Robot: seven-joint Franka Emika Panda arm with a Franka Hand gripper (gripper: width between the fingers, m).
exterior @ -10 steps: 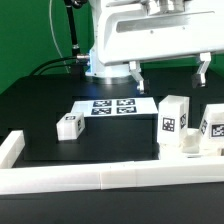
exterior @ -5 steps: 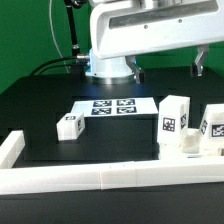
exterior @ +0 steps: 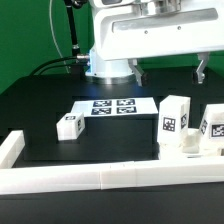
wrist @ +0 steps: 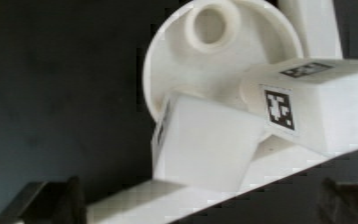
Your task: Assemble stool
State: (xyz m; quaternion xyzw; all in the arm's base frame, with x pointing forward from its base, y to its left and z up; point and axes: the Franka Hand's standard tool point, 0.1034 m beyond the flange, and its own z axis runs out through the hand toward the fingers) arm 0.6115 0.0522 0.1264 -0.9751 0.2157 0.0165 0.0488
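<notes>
The gripper hung high above the table in the exterior view. Its two dark fingers were spread wide apart and nothing was between them. It was well above all the parts.

Below it, the marker board lay flat on the black table. One short leg lay alone toward the exterior view's left, just in front of the board. An upright leg stood toward the exterior view's right with its square tag facing the camera. A third leg stood just beside it, further right. Both stood close behind the long white rail that ran along the near edge. The seat could not be made out clearly from there.

In the wrist view, the gripper showed only its dark fingertips at the two corners, set wide with nothing held. The round white seat lay flat on the dark table, with a raised ring socket near its rim. A tagged leg stood over the seat's edge. The rail ran just beside them.
</notes>
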